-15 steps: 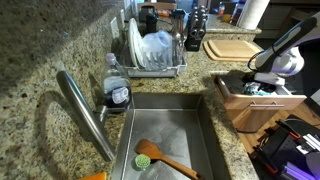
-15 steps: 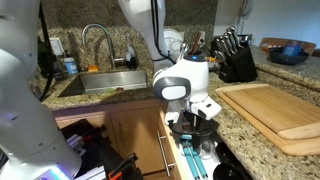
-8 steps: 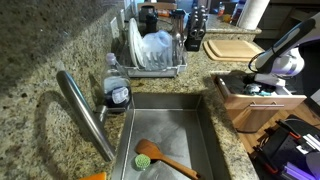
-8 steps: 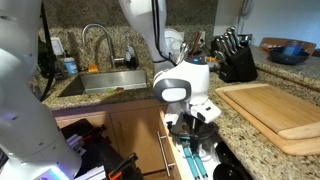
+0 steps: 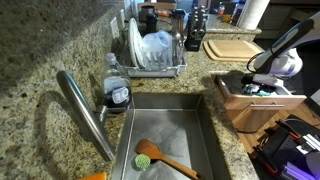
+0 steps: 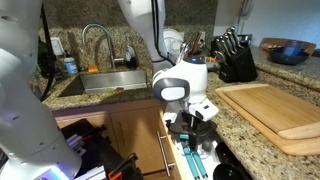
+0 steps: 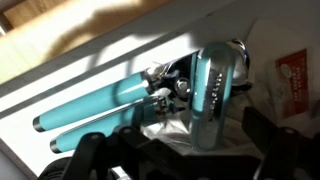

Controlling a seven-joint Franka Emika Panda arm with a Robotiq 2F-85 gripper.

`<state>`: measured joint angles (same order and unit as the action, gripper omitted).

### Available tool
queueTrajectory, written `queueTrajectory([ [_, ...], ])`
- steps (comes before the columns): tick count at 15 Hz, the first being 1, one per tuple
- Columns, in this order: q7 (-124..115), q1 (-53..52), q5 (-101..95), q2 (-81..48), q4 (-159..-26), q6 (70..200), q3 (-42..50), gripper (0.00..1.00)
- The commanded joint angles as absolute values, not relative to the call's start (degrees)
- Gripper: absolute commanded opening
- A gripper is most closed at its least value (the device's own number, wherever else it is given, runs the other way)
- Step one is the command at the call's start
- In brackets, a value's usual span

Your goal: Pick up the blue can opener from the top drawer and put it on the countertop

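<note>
Little has changed over the last second: in both exterior views the arm sits in the same pose, with the gripper (image 6: 193,131) lowered into the open top drawer (image 5: 262,106) and no visible travel. That stillness suggests the approach is over and the grasp itself is the step in hand.

In the wrist view the blue can opener (image 7: 105,103) lies flat on the drawer's pale floor, its two teal handles running side by side toward the left and its dark metal head and ribbed teal knob toward the right. The fingers (image 7: 88,150) show as dark blurred shapes along the lower edge, spread wide and apart from the tool, with its head and knob between them. So the opener is not yet held and has not left the drawer.

The countertop (image 6: 243,128) lies just beside the drawer, so once the tool is clamped and lifted clear of the drawer wall, the carry should be short.
</note>
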<state>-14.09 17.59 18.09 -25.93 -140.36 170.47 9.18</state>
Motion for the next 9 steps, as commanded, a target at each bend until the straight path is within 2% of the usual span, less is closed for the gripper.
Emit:
queueTrajectory([
  [1, -12.7, 18.2, 18.5, -25.7, -140.3, 170.2, 8.8, 0.81],
  [9, -12.2, 18.4, 18.5, -25.6, -139.7, 170.7, 8.9, 0.25],
])
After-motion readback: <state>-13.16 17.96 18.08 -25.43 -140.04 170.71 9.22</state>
